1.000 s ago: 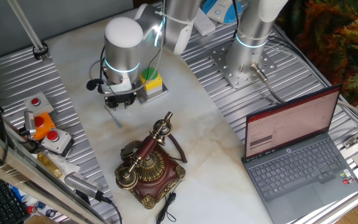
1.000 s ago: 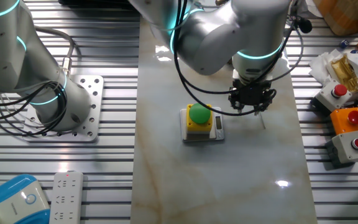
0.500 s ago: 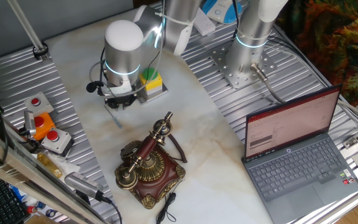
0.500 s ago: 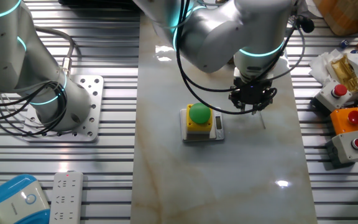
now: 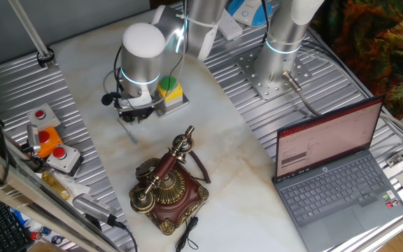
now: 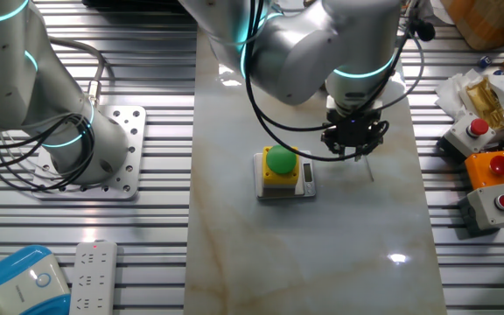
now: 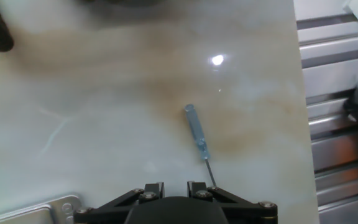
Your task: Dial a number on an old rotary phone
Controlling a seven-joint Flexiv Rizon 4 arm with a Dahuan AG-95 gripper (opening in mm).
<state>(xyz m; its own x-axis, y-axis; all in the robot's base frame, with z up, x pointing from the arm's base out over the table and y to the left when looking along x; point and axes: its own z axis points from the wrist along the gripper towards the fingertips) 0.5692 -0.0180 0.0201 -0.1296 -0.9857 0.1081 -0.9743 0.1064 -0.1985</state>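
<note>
The old rotary phone stands near the front edge of the marble table, its brass-and-wood handset on the cradle and its black cord trailing forward. It shows only in one fixed view. My gripper hangs low over the table well behind the phone and beside the yellow box; it also shows in the other fixed view. In the hand view the gripper has its jaws close together with nothing between them. A thin tool with a pale blue handle lies on the marble just ahead of the fingers.
A yellow box with a green button sits right beside the gripper. Grey and orange boxes with red buttons stand on the ribbed metal at the side. An open laptop is at the right. A second arm's base is bolted behind.
The arm's wrist has shifted slightly towards the yellow box. The phone and the thin tool have not moved.
</note>
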